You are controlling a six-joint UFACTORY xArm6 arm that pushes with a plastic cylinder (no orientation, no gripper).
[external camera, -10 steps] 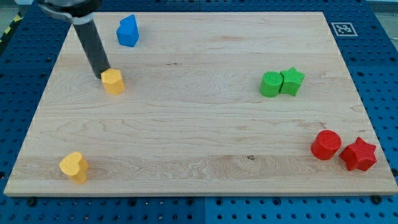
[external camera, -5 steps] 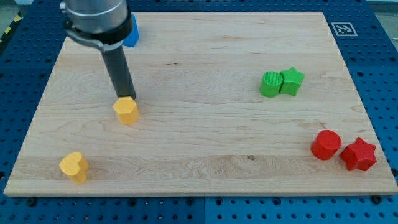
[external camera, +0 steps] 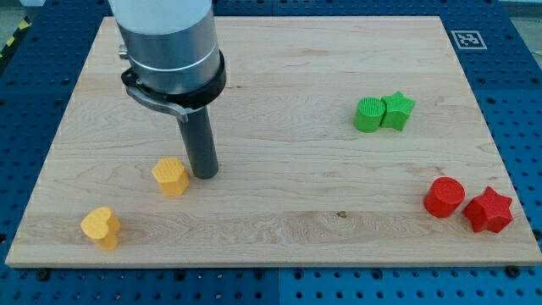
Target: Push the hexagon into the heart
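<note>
The yellow hexagon lies on the wooden board at the lower left. The yellow heart lies further down and to the left, near the board's bottom left corner, apart from the hexagon. My tip stands just to the right of the hexagon, close beside it; I cannot tell if they touch. The rod rises from there to the wide grey arm body at the view's top.
A green cylinder and a green star touch at the right. A red cylinder and a red star sit at the lower right. The blue block is hidden behind the arm.
The yellow hexagon has moved down the board toward the heart. My tip has moved down and right, from the hexagon's upper side to its right side. The arm now hides the blue block.
</note>
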